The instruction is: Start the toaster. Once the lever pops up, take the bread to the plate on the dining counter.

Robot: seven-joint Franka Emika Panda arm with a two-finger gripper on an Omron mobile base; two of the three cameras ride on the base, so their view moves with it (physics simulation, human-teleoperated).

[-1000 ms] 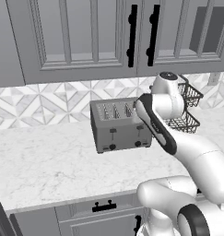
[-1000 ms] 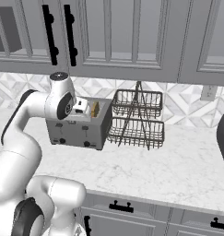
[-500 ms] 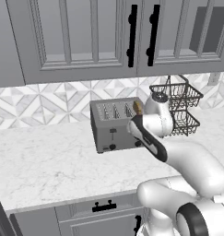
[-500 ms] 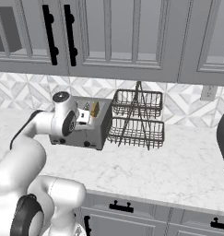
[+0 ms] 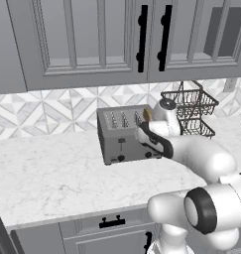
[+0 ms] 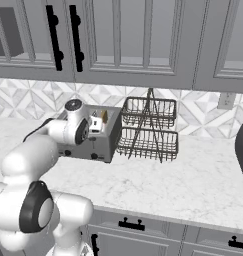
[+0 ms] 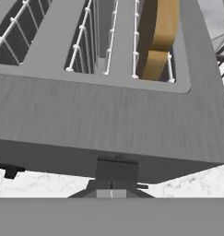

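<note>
Standing on the marble counter [image 5: 52, 183] against the tiled wall, the toaster [image 5: 123, 135] was seen below the grey cabinets [image 5: 92, 39], with a wire basket rack [image 6: 149, 129] just beside it. The bread [image 7: 159, 37] was lodged upright in the slot nearest the rack, its tan top showing above the toaster's rim. The gripper [image 7: 112, 193] was placed low at the toaster's front face, its jaws clenched together, and the dark lever [image 7: 116, 168] was seen directly above the fingertips; whether they touched could not be told.
</note>
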